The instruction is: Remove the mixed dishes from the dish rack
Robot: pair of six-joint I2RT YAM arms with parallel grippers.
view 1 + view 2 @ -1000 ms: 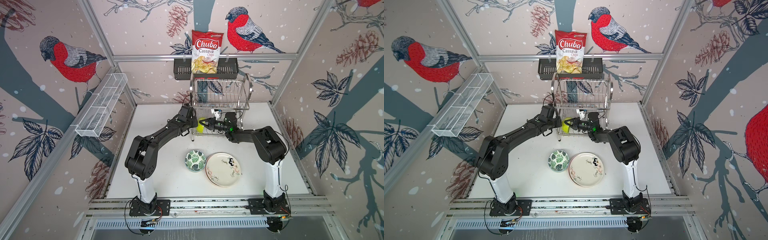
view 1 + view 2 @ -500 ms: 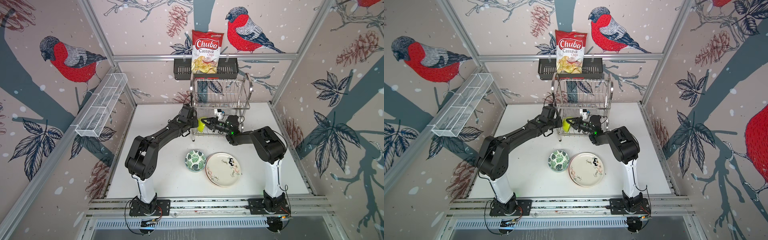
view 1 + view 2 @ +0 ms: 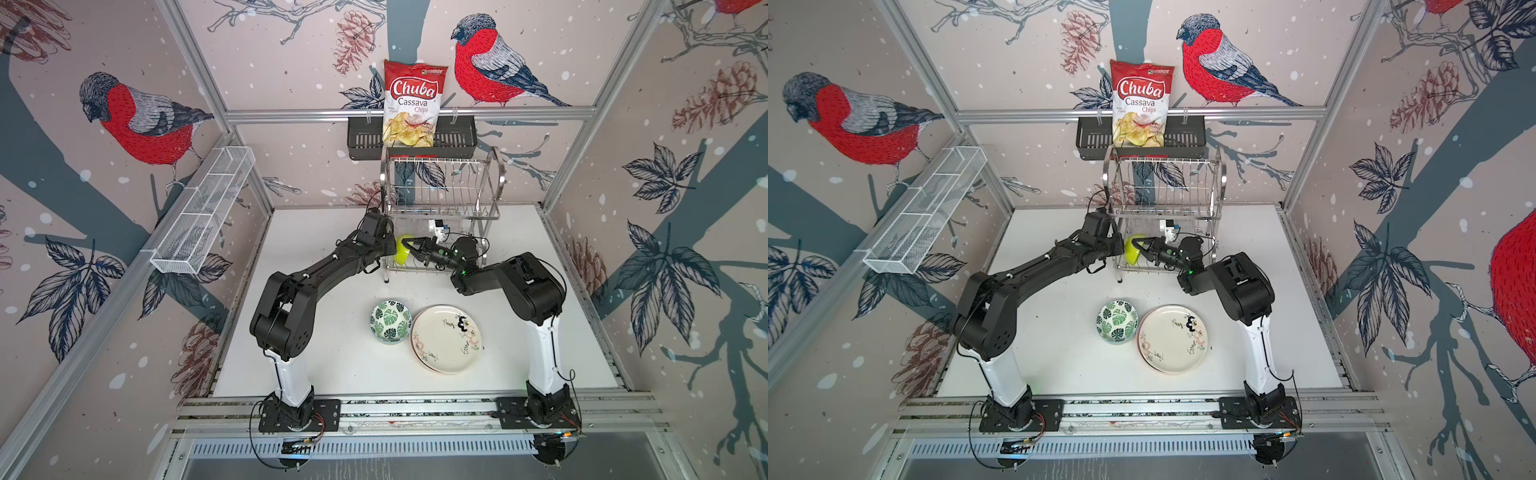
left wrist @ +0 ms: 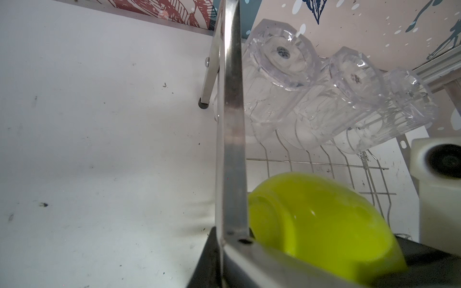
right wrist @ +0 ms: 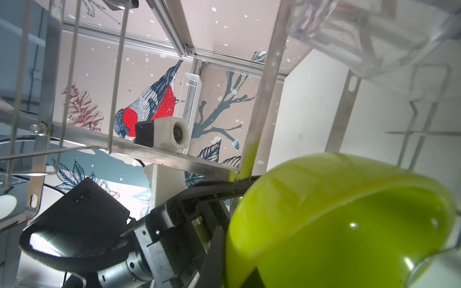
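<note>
lime bowl (image 3: 401, 255) sits tipped sideways at the left end of the dish rack (image 3: 457, 216), lower tier. Its rim's pinched by the right claw (image 3: 410, 247) just right of it. left claw (image 5: 234, 204) clamps the rack's left post.

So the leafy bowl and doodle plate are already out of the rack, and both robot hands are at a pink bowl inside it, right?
No, it is a lime green bowl, as both top views show. The leafy bowl and doodle plate are out of the dish rack, but only the right gripper is at the bowl inside it; the left gripper is on the rack's left post.
</note>
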